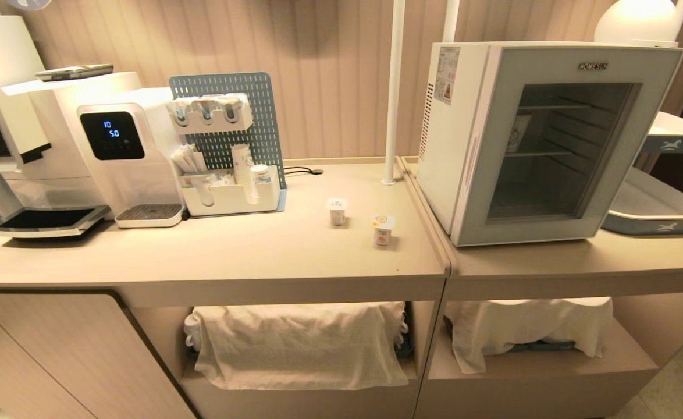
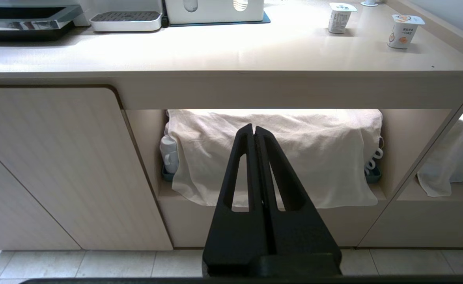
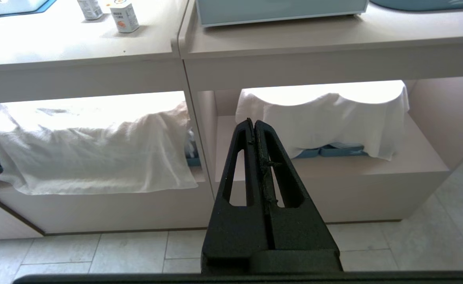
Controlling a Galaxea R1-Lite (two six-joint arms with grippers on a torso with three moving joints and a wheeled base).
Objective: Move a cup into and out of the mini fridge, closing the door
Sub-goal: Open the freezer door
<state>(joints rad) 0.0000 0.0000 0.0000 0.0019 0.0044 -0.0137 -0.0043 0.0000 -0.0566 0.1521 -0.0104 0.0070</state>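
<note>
**Head view status: task not yet started, door closed, both grippers idle**

Head view shows the mini fridge (image 1: pixel 452 134) standing on the counter (image 1: pixel 213 256) at the 2 o'clock position. The door (image 1: pixel 557 145) sits flush against the cabinet, closed. Through the glass, a pale cup-like shape is faintly visible on the lower wire shelf; its identity cannot be confirmed. Two small sealed cups rest on the counter near centre: the blue-label cup (image 1: pixel 337 210) and, at its 4 o'clock, the orange-label cup (image 1: pixel 383 230). They stand near each other but apart.

The left gripper (image 2: pixel 254 132) and right gripper (image 3: pixel 254 125) hang below counter level, fingers pressed together, holding nothing.

Judged progress: none. Remaining steps: open the door, place a cup inside, retrieve it, close the door.
</note>
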